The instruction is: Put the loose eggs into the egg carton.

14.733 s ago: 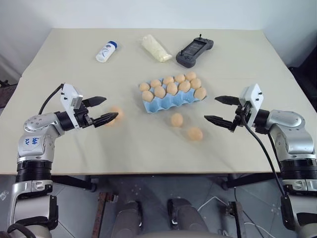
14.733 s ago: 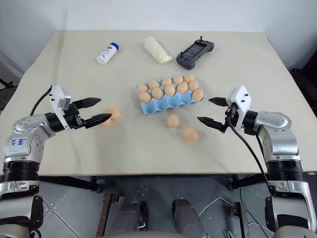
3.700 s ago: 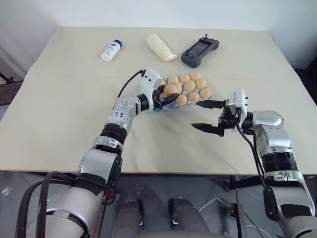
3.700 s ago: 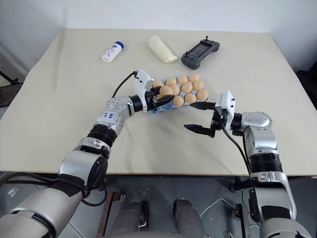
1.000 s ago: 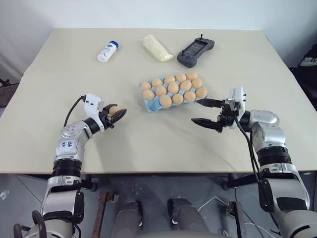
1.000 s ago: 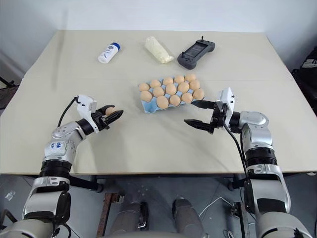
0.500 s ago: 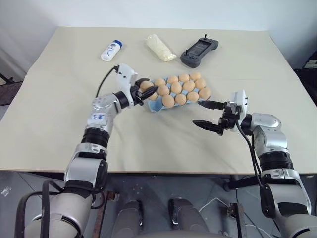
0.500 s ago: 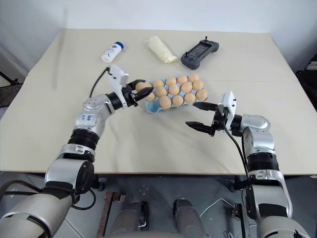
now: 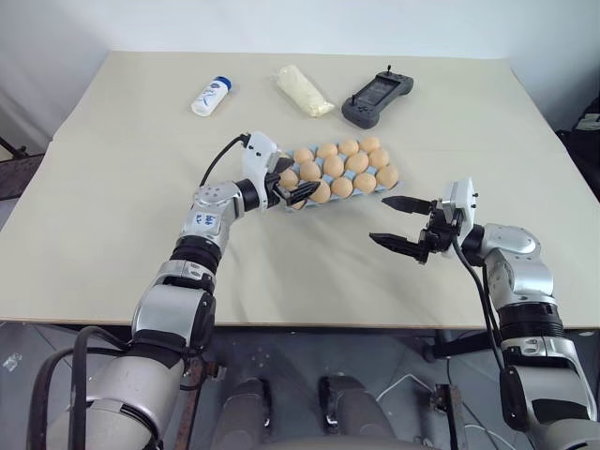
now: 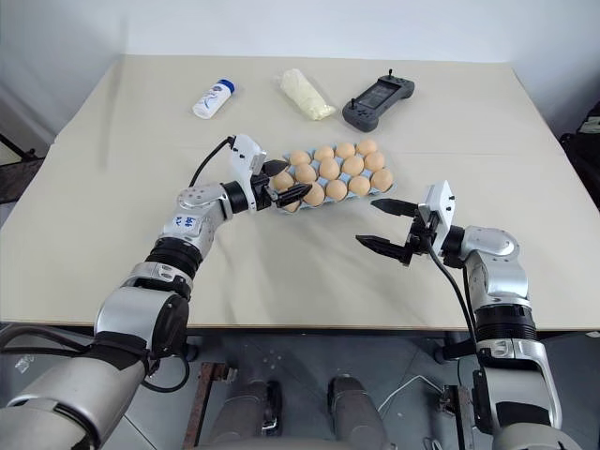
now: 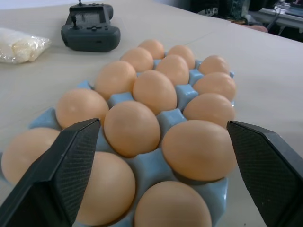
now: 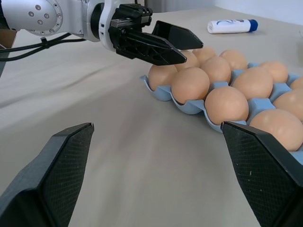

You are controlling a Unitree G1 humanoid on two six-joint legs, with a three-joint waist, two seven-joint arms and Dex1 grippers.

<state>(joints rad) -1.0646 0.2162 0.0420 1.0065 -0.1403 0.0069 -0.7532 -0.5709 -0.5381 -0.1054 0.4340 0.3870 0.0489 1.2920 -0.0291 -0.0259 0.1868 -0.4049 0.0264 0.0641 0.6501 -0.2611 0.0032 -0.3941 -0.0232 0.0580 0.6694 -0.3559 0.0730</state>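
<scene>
While the head camera looks down on a beige table, the light blue egg carton sits near its middle with every visible cup holding a tan egg, and no egg lies loose on the tabletop. The left gripper reaches in level at the carton's near-left end, its black fingers spread apart over the end eggs with nothing held between them. The right gripper hangs over bare table just right of the carton, its fingers wide apart and empty. A white bottle, a pale bag and a black controller lie at the far side, well apart from the carton.

In the left wrist view, the carton lies directly ahead, full of eggs, with the two open fingers flanking its nearest end.

In the right wrist view, the right gripper's fingers stand wide over bare table, and the carton shows beyond with the left gripper poised open above its end eggs.
</scene>
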